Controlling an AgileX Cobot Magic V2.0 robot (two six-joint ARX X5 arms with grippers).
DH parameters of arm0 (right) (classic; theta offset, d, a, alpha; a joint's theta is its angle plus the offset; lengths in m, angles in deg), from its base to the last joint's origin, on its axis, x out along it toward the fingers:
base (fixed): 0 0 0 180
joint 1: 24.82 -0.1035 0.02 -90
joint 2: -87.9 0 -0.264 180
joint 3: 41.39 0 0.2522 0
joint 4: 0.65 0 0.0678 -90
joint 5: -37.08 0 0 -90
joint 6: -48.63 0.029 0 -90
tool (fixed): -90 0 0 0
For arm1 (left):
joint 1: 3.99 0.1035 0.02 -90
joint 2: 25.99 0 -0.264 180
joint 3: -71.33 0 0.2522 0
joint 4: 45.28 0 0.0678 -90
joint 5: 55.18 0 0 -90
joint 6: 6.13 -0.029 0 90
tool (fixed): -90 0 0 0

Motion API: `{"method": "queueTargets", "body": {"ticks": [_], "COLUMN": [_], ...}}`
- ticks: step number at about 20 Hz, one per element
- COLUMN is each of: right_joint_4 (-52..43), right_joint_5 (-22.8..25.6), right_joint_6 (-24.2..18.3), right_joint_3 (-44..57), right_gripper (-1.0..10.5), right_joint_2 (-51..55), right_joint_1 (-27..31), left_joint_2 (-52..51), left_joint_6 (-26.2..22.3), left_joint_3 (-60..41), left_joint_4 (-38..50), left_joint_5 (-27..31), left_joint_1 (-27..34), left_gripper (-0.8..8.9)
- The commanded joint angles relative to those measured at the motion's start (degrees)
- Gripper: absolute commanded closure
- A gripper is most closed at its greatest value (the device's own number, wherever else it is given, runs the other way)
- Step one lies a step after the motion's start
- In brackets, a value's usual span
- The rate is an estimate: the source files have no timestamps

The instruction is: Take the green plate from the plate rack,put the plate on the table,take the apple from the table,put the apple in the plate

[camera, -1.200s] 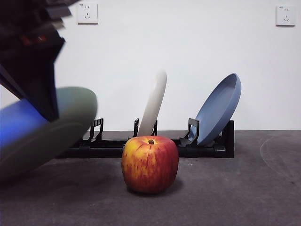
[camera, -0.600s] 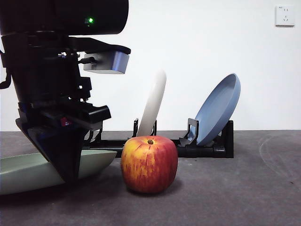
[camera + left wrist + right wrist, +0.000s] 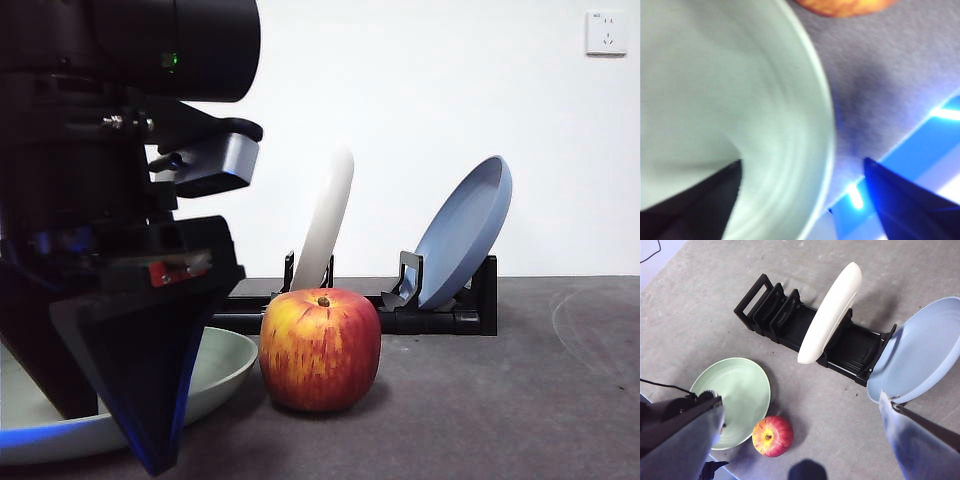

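Green plate (image 3: 225,365) flat on the table (image 3: 500,400), out of the rack (image 3: 440,318), just beside the apple (image 3: 320,349); touching or a hair apart, cannot tell. Left gripper (image 3: 802,170) low over the plate's rim, jaws spread wide, one over the plate's inside, the other out over bare table, rim between them and nothing clamped. Seen from the front as a big dark mass with a pointed black tip (image 3: 140,390) before the plate. Apple upright, stem dimple up, in front of the rack. In the rack, a cream plate (image 3: 330,215) standing near upright, a blue plate (image 3: 468,228) leaning at the end. Right gripper (image 3: 800,440) high above all this, jaws wide apart, empty. Wall socket (image 3: 607,32) behind.
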Motion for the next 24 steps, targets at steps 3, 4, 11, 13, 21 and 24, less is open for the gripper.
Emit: {"method": "queueTargets", "body": {"ticks": [3,4,11,13,21,24], "right_joint_4": [-0.22,-0.22,2.23,5.16,10.32,11.52], "right_joint_5": [0.02,0.02,-1.44,-1.49,2.84,6.12], "right_joint_6": [0.44,0.44,-0.15,-1.55,-2.84,-2.80], "right_joint_3": [-0.20,-0.20,-0.20,-0.20,-0.17,-0.15], "right_gripper": [3.2,3.2,3.2,3.2,3.9,3.9], "right_joint_2": [-0.13,-0.13,-0.13,-0.13,-4.48,-8.79], "right_joint_1": [-0.09,-0.09,-0.22,-1.53,-15.28,-19.71], "left_joint_2": [-6.45,-8.96,-26.58,-29.09,-30.82,-31.39], "left_joint_6": [0.76,0.76,-3.58,-5.92,-9.77,-9.75], "left_joint_3": [-0.31,0.28,24.02,33.64,57.79,60.24], "left_joint_4": [-0.26,-0.63,-10.62,-13.46,-30.64,-34.82], "left_joint_5": [2.93,4.24,15.10,15.82,23.63,29.03], "left_joint_1": [0.13,0.13,0.13,0.13,0.13,0.13], "left_gripper": [4.04,4.04,4.04,4.04,4.04,4.04]}}
